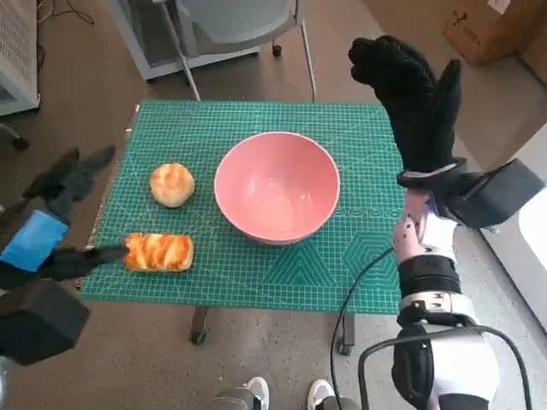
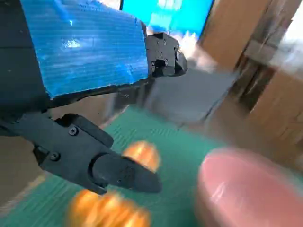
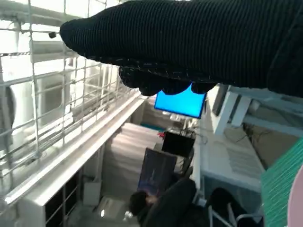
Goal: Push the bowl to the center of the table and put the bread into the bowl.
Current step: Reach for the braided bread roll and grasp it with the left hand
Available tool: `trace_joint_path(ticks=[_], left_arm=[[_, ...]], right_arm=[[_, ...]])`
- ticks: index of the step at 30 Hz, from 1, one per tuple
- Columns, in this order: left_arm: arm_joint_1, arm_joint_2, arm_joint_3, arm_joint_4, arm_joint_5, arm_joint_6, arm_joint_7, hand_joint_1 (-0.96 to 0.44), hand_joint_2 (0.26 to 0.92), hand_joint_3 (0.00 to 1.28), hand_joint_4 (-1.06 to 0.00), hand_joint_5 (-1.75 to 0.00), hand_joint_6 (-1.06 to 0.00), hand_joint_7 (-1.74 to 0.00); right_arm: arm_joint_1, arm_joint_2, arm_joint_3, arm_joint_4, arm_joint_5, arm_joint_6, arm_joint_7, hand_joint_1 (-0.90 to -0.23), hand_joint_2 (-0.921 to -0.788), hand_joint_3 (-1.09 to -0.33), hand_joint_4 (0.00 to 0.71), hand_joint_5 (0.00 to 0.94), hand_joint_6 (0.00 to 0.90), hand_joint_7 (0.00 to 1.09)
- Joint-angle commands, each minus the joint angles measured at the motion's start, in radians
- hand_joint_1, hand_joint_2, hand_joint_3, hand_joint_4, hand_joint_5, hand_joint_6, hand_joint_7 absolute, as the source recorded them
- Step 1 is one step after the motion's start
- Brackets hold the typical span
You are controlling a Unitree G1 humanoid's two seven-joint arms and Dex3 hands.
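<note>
I see my left robot hand [image 1: 60, 226] at the counter's [image 1: 256, 278] left edge, fingers spread and holding nothing, one fingertip [image 1: 115, 254] hovering above the end of the long bread [image 1: 160, 252]. A round bun [image 1: 172, 184] lies just beyond it, apart from the bowl [image 1: 277, 185], which sits mid-counter with green mat [image 1: 359, 256] free all round. My right robot hand [image 1: 414, 94] hangs raised over the right edge, fingers extended, empty.

No text, label or number is legible. The green mat [image 1: 256, 256] carries pale grid lines and faint print along its right edge, too small to read. The box [image 1: 491, 26] bears unreadable marks.
</note>
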Motion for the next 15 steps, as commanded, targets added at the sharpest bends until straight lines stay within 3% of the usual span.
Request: trace_joint_path(ticks=[1, 15], left_arm=[[-0.023, 0.071, -0.098, -0.079, 0.029, 0.139, -0.086, 0.22, 0.69, 0.02, -0.02, 0.0, -0.23, -0.05], [-0.071, 0.091, -0.277, -0.033, 0.149, 0.203, -0.075, 0.18, 0.687, 0.02, -0.08, -0.01, -0.27, -0.02]], right_arm=[[0.026, 0.004, 0.002, 0.009, 0.007, 0.009, 0.01, -0.682, -0.921, -0.624, 0.266, 0.007, 0.376, 0.04], [0.024, 0.007, 0.001, 0.018, 0.009, 0.006, 0.007, -0.671, -0.921, -0.621, 0.269, 0.005, 0.38, 0.03]])
